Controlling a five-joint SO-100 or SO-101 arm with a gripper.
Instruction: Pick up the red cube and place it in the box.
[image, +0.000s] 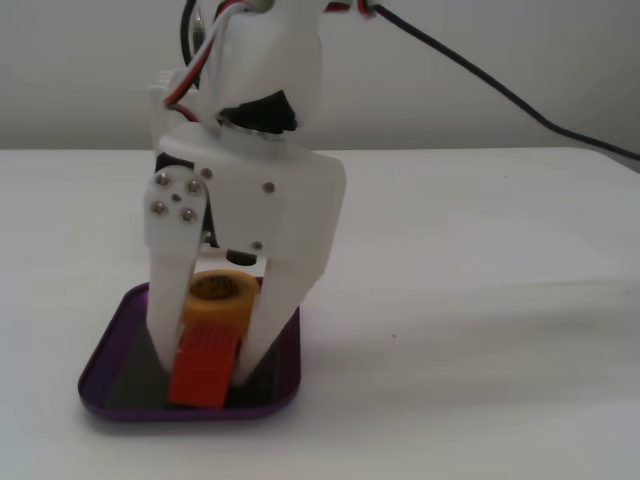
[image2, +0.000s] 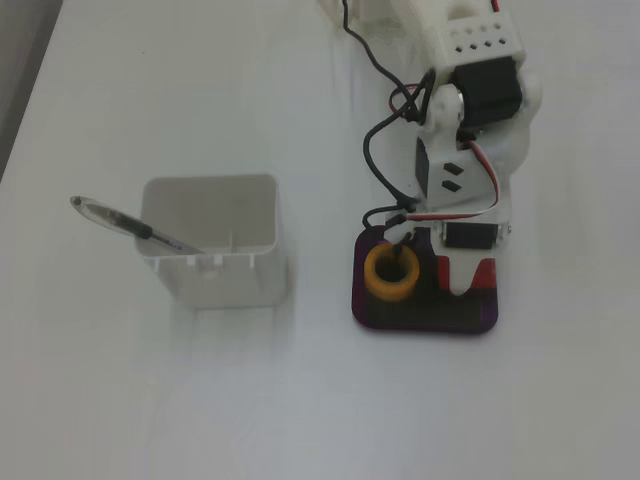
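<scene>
The red cube (image: 203, 372) stands tilted between my gripper's (image: 205, 378) two white fingers, its lower end down at the dark floor of the purple box (image: 110, 352). The fingers press on both sides of the cube. In the fixed view from above, the gripper (image2: 465, 287) hangs over the right half of the box (image2: 420, 325), and the cube (image2: 484, 275) shows red under the white jaw. A yellow-orange tape roll (image: 215, 302) lies in the box just behind the cube. It sits in the box's left half in the view from above (image2: 371, 272).
A tall white square container (image2: 210, 272) stands to the left of the box in the view from above, with a pen (image2: 120, 222) leaning out of it. A black cable (image: 480, 80) runs off behind the arm. The table is white.
</scene>
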